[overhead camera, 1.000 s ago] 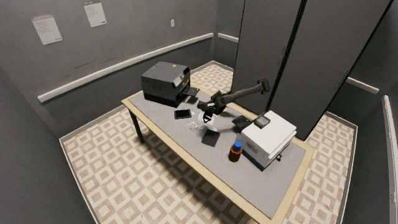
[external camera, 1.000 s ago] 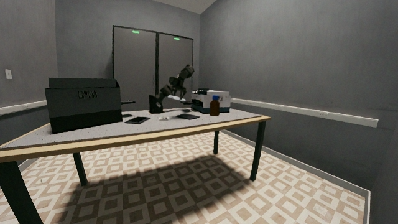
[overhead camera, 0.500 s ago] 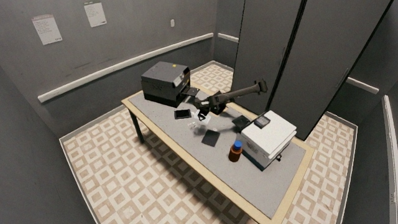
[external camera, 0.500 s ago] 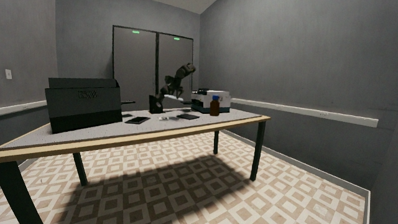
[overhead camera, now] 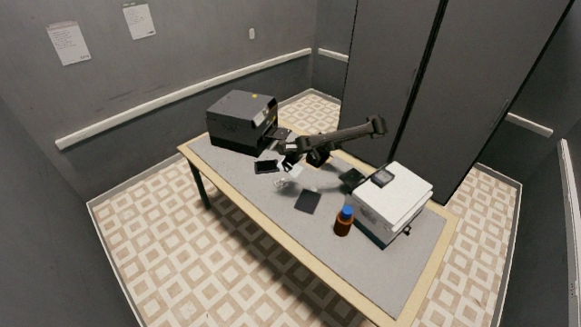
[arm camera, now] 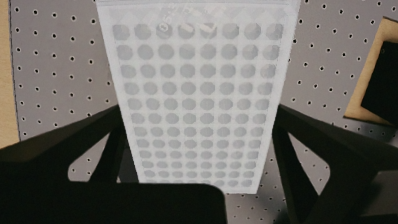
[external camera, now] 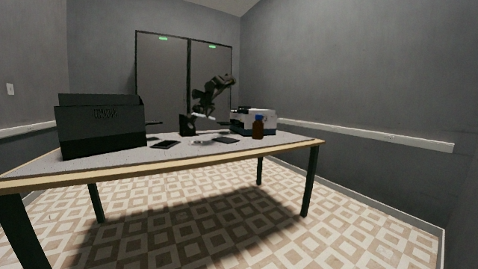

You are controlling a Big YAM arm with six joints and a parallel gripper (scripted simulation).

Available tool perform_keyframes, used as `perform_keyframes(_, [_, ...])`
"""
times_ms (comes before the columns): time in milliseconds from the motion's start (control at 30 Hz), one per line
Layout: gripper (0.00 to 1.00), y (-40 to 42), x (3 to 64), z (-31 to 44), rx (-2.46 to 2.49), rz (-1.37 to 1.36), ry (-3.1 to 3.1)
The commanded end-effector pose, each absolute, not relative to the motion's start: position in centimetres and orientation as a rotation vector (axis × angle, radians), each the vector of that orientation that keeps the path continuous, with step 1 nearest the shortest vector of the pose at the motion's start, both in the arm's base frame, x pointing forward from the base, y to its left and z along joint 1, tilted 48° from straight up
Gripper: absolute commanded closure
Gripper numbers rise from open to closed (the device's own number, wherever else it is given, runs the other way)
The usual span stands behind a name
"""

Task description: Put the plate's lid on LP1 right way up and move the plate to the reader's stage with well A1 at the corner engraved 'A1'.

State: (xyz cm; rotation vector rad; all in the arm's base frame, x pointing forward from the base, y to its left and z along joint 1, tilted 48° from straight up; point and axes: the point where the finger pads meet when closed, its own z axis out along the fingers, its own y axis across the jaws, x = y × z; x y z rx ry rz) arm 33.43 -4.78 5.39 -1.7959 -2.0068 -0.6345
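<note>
The white multi-well plate (overhead camera: 296,171) (external camera: 203,116) (arm camera: 197,89) is held above the middle of the bench. My gripper (overhead camera: 289,164) (arm camera: 198,112) is shut on its two long sides, with rows of wells facing the wrist camera. I cannot tell whether a clear lid is on it; faint marks show near its upper edge. The dark reader's stage (overhead camera: 279,133) (external camera: 154,122) sticks out to the left of the arm. The dispenser's stage (overhead camera: 351,178) (external camera: 224,123) shows no plate. Two dark bench positions, one framed (overhead camera: 266,166) (external camera: 165,144) and one flat (overhead camera: 308,202) (external camera: 225,140), have unreadable names.
The reader (overhead camera: 238,120) (external camera: 102,125) stands at one end, the white dispenser (overhead camera: 392,195) (external camera: 270,121) at the other. The blue-capped brown bottle (overhead camera: 343,222) (external camera: 258,128) stands upright beside the dispenser. A clear, unclear-shaped thing (overhead camera: 280,183) (external camera: 200,142) shows between the two bench positions.
</note>
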Motion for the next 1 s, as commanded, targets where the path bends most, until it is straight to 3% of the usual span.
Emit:
perform_keyframes(0, [0.14, -6.8, 35.3, 5.7, -1.853, -0.629, -1.978])
perform_keyframes(967, [0.14, -12.8, 34.2, 2.0, -2.064, -0.505, -1.674])
